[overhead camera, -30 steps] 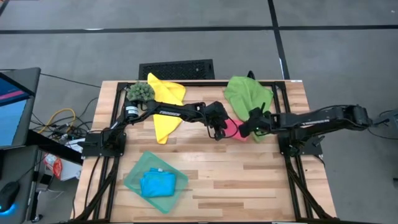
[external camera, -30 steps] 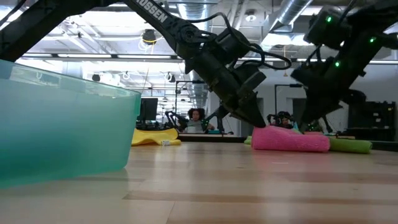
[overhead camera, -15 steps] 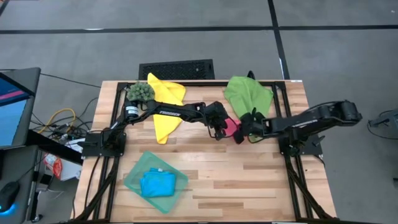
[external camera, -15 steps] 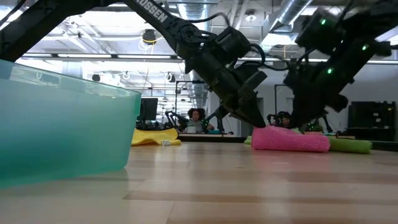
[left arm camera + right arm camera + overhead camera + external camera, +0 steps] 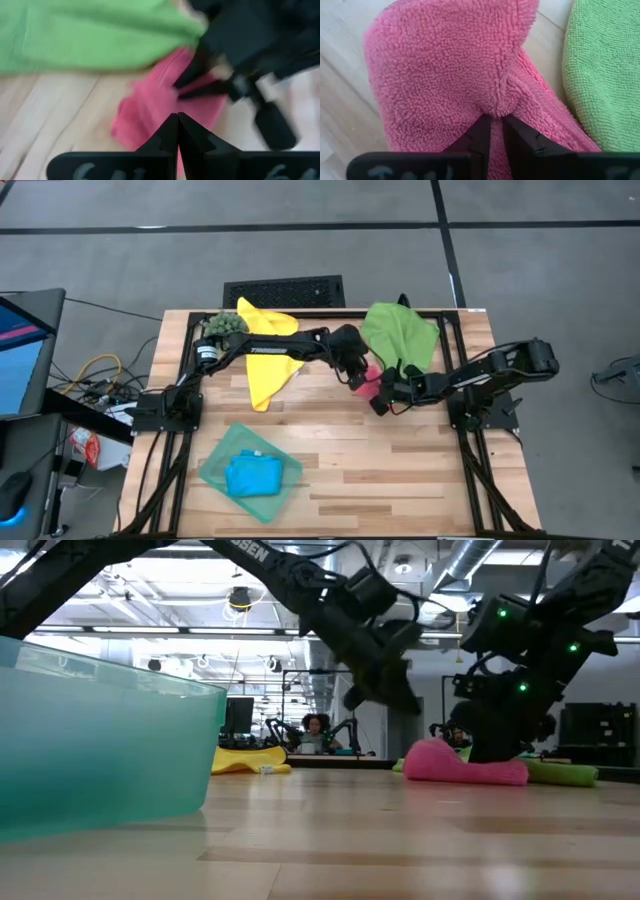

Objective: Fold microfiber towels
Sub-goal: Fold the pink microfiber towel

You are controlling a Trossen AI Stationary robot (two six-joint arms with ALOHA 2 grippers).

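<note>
Nearest, teal tray [image 5: 215, 471] at table's front left, blue towel [image 5: 252, 475] lying folded inside. Mid-table, pink towel [image 5: 371, 383] bunched on wood, right gripper [image 5: 381, 399] pinching fold of it, fingers narrow on cloth. Left gripper [image 5: 357, 369] just beside, fingers pressed together, empty, raised off table above pink towel. Green towel [image 5: 400, 332] spread behind, edge touching pink one. Yellow towel [image 5: 264, 350] back left, under left arm. Spiky green plant [image 5: 226, 326] at far left corner.
</note>
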